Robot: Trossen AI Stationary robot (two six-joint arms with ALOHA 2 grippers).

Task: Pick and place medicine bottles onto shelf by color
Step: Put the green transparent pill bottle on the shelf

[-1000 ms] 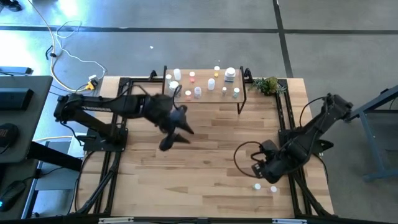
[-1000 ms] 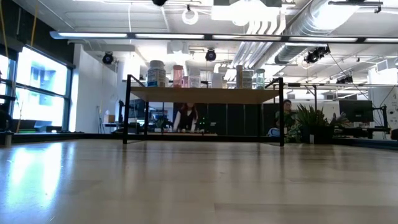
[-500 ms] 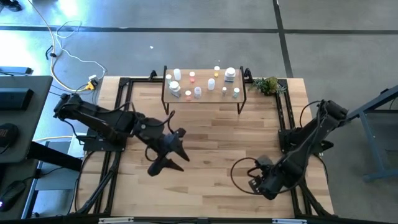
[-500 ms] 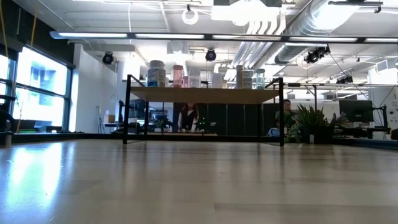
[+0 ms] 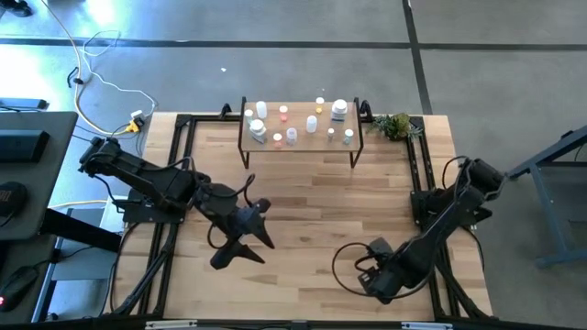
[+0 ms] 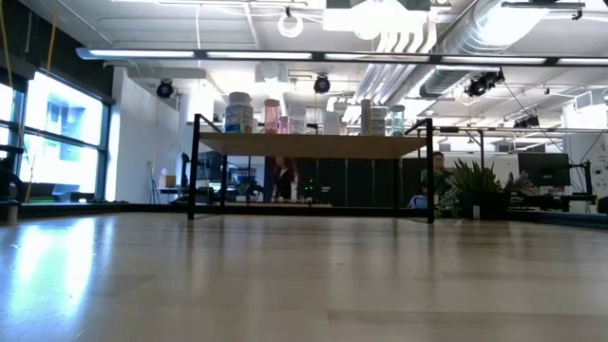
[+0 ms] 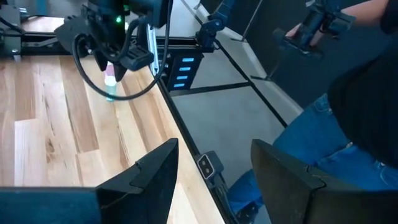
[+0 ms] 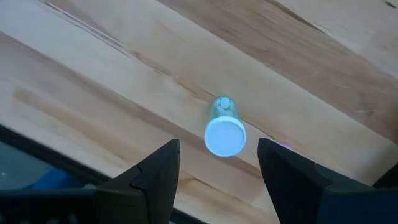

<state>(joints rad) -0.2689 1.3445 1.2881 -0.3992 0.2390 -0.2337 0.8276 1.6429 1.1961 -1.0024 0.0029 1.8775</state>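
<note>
Hovering: right gripper (image 5: 378, 278) hangs low over the near right part of the tabletop (image 5: 312, 202), close to its right edge.
Right fingers: spread apart with nothing between them; in the right wrist view the two dark fingers (image 8: 155, 174) stand on either side of a gap, and one white-capped bottle (image 8: 224, 132) stands upright on the wood beyond that gap, untouched.
Same bottle from the left wrist view: a small pale bottle (image 7: 111, 79) stands on the tabletop under the right arm's gripper, near the table's edge rail.
Left gripper (image 5: 240, 246): sits over the near left-centre of the tabletop, well apart from the shelf.
Left fingers: parted, holding nothing; in the left wrist view the fingers (image 7: 152, 174) frame only bare wood, the table's edge and the floor beyond.
Shelf (image 5: 300, 147): stands at the far edge of the tabletop, a light board on thin black legs.
Medicine bottles on shelf (image 5: 312, 124): about ten small bottles stand upright on the board, with white, pink, orange and green caps; the low view shows several of them in a row (image 6: 313, 116) on the board's top.
Plant sprig (image 5: 394, 125): lies just beside the shelf's right end.
Person (image 7: 354, 118): stands off the table's near side, in dark top and blue jeans, hands holding a dark device.
</note>
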